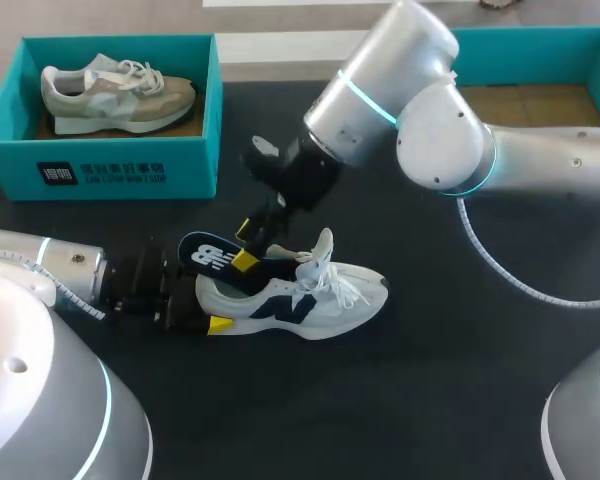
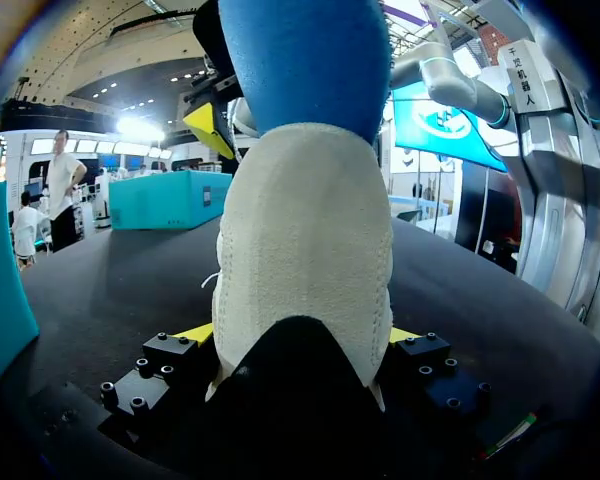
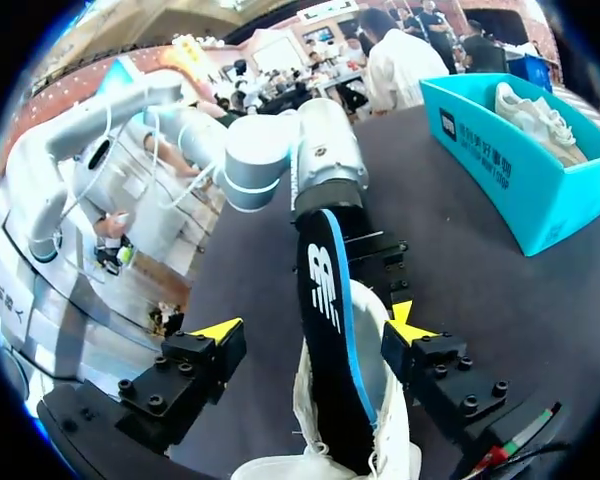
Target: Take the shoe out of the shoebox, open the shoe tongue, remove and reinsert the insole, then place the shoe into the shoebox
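Your left pincer [image 2: 298, 335] is clamped on the sneaker [image 1: 300, 295] at its heel, while the insole [image 3: 330, 320] juts lengthwise between the parted fingers of your right pincer [image 3: 310, 323], ungripped.

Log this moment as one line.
left gripper: shut on shoe heel | right gripper: open, astride insole | insole: partly out of shoe

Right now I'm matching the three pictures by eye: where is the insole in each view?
Head view: the insole sticks out of the shoe, over its heel, mid-table, at the right jaws.
Left wrist view: the insole's blue underside rises above the heel clamped in the left jaws.
Right wrist view: the insole stands between the open right jaws, dark top side showing.
Shared landmark: the white shoe.
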{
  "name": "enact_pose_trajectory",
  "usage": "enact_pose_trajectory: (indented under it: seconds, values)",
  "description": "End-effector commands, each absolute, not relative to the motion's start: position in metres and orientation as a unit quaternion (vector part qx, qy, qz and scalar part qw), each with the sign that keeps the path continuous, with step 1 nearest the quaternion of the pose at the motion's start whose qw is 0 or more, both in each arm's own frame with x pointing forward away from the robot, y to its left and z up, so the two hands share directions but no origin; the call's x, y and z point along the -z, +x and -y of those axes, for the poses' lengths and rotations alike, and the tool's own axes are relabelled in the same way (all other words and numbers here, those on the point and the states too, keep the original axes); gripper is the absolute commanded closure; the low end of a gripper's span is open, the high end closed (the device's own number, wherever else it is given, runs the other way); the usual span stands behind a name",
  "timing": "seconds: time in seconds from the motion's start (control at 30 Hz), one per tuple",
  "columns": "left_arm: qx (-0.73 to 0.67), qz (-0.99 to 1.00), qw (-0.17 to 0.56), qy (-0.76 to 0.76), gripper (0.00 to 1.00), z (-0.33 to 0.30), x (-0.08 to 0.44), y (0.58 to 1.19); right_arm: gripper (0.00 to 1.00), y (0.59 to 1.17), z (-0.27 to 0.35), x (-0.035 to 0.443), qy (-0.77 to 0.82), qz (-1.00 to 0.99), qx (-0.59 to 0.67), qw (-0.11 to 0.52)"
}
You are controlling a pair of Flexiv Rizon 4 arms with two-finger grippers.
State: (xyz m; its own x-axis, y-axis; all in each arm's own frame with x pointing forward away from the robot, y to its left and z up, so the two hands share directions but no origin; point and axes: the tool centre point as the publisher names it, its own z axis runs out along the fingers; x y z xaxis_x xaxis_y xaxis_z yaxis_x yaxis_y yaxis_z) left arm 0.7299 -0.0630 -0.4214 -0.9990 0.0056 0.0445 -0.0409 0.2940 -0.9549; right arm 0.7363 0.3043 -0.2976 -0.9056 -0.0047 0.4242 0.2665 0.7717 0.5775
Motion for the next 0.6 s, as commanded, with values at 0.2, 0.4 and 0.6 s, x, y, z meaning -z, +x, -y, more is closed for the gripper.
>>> enact_pose_trajectory:
  seconds: [0.2,0.4,0.6]
  values:
    - [-0.593,0.805,0.021,0.010,1.00,0.064,0.429,0.731,0.60,0.737,-0.312,0.299,-0.053,0.925,0.309,0.212]
    - [-0.593,0.805,0.021,0.010,1.00,0.064,0.429,0.731,0.58,0.739,-0.315,0.305,-0.047,0.927,0.306,0.213]
    - [-0.593,0.805,0.021,0.010,1.00,0.064,0.429,0.731,0.60,0.740,-0.317,0.314,-0.041,0.928,0.299,0.218]
